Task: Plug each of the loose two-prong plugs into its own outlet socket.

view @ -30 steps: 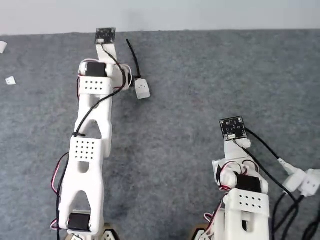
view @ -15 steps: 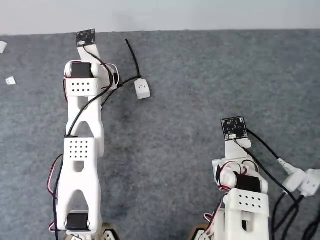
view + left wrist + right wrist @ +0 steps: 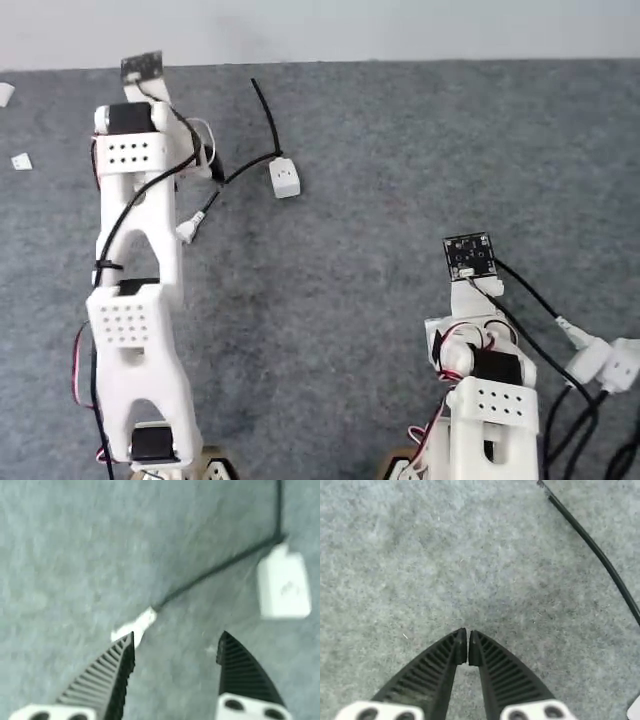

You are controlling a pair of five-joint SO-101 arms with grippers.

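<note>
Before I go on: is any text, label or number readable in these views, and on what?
No text can be read here.
White outlet block: a faint mark on its face, too blurred to read.
Camera board on an arm's wrist: tiny markings, too small to read.

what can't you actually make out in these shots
- Loose plug: its prongs are blurred in the left wrist view and partly behind a finger of the open left tool. They are too small in the high view.
- Outlet socket: its slots are blurred in the left wrist view.
- White connectors: whether they are joined, since the high view's edge cuts them off.
</note>
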